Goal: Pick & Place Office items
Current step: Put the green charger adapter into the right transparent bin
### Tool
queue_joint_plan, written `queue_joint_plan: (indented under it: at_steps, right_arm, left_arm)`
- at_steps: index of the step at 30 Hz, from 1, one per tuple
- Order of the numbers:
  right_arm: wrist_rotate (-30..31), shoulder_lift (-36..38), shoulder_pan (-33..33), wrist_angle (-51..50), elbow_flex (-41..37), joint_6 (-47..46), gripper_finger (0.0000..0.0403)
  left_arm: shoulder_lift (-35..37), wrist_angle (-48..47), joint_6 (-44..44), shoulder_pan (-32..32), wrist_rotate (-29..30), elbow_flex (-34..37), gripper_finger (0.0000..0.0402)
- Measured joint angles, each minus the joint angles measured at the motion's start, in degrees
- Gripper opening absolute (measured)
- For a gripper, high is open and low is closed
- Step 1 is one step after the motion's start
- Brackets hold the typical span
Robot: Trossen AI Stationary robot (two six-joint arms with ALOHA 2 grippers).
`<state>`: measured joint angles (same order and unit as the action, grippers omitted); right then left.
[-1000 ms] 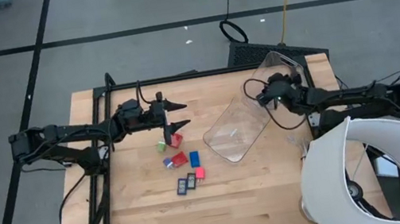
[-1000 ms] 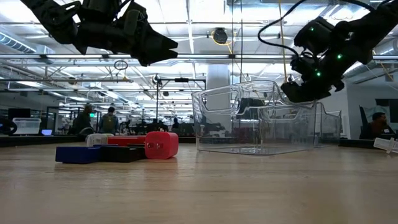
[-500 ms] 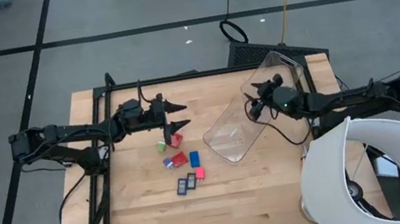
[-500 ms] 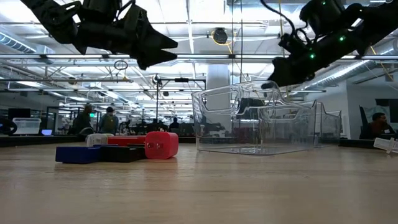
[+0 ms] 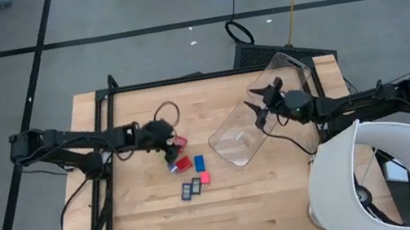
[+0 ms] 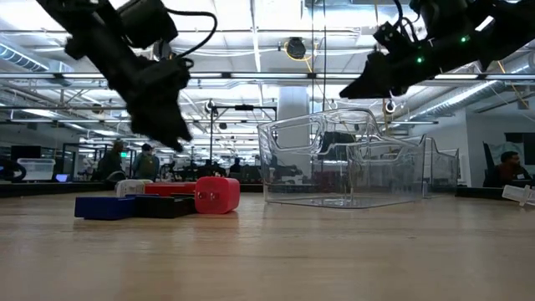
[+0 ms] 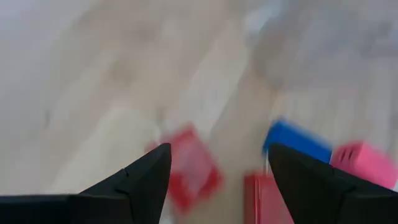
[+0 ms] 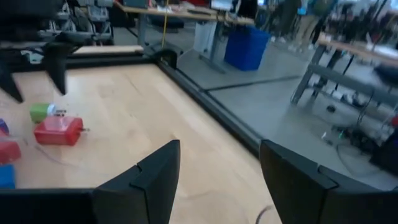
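Note:
The office items lie in a loose cluster left of centre: a red block (image 5: 180, 143), another red block (image 5: 183, 165), a blue block (image 5: 199, 164), a pink block (image 5: 205, 178) and two dark flat rectangles (image 5: 191, 188). My left gripper (image 5: 169, 147) points steeply down just above the cluster's far left end, open. Its wrist view shows a red block (image 7: 189, 168) below the gap between the fingers, which do not touch it. My right gripper (image 5: 254, 99) hovers level over the clear bin (image 5: 240, 130), open and holding nothing. The right wrist view shows a green block (image 8: 42, 112).
The clear bin (image 6: 347, 163) stands on the table right of the items. A black frame (image 5: 103, 98) borders the table's far and left sides. A large white shade (image 5: 388, 177) covers the near right corner. Bare wood lies along the near edge.
My left gripper has tipped from level to steeply down, rolled, and sunk toward the far end of the block cluster. My right gripper has risen from the bin's rim and tipped up to level. Neither the items nor the bin have moved.

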<state>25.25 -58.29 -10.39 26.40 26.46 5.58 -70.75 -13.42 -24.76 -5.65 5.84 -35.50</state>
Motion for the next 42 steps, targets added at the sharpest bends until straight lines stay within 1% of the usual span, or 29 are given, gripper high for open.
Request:
queue_joint_plan:
  at_steps: [2,6,9,12,15,19,22,25,29,33,37,42]
  right_arm:
    - [-0.21,-0.02,0.0,2.1,0.0,1.94,0.021]
    - [-5.01,-0.01,0.0,4.92,0.0,2.87,0.0212]
    - [-9.49,-0.03,0.0,6.36,0.0,3.11,0.0212]
    - [-11.63,-0.06,0.0,14.53,-0.07,6.62,0.0212]
    - [-14.71,0.03,0.0,24.97,-0.05,7.66,0.0212]
    - [-20.55,0.0,0.02,30.59,-0.05,8.14,0.0212]
    - [-21.09,0.0,0.02,31.77,-0.05,8.4,0.0212]
    - [-21.04,0.0,0.02,31.62,-0.05,8.4,0.0212]
    - [-21.07,0.0,0.02,31.16,-0.05,7.77,0.0212]
    - [-21.07,0.0,0.02,31.18,-0.05,6.34,0.0212]
    - [-21.07,0.0,0.02,31.53,-0.05,5.82,0.0212]
    - [-21.06,-0.02,0.0,31.59,-0.03,5.82,0.0212]
  left_arm:
    - [-0.02,-7.82,-6.22,3.01,2.76,-2.16,0.0273]
    - [-0.02,-18.1,-19.07,7.36,8.9,-5.4,0.0273]
    - [-0.29,-20.74,-22.39,9.41,13.26,-5.52,0.0273]
    - [-1.77,-21.9,-24.79,9.93,15.44,-5.46,0.0273]
    - [-3.68,-21.94,-27.1,9.16,15.2,-5.45,0.0273]
    - [-6.64,-22.06,-27.85,8.09,11.93,-5.43,0.0273]
    - [-8.5,-22.61,-28.23,7.91,8.01,-5.43,0.0273]
    - [-9.7,-23.26,-30.63,7.93,6.55,-5.43,0.0273]
    - [-10.6,-23.05,-34.07,7.91,7.71,-5.41,0.0273]
    - [-11.83,-22.48,-34.22,7.92,10.91,-5.4,0.0273]
    - [-14.06,-22.46,-32.16,7.91,10.95,-5.36,0.0273]
    - [-16.22,-22.03,-32.81,7.64,10.15,-5.36,0.0273]
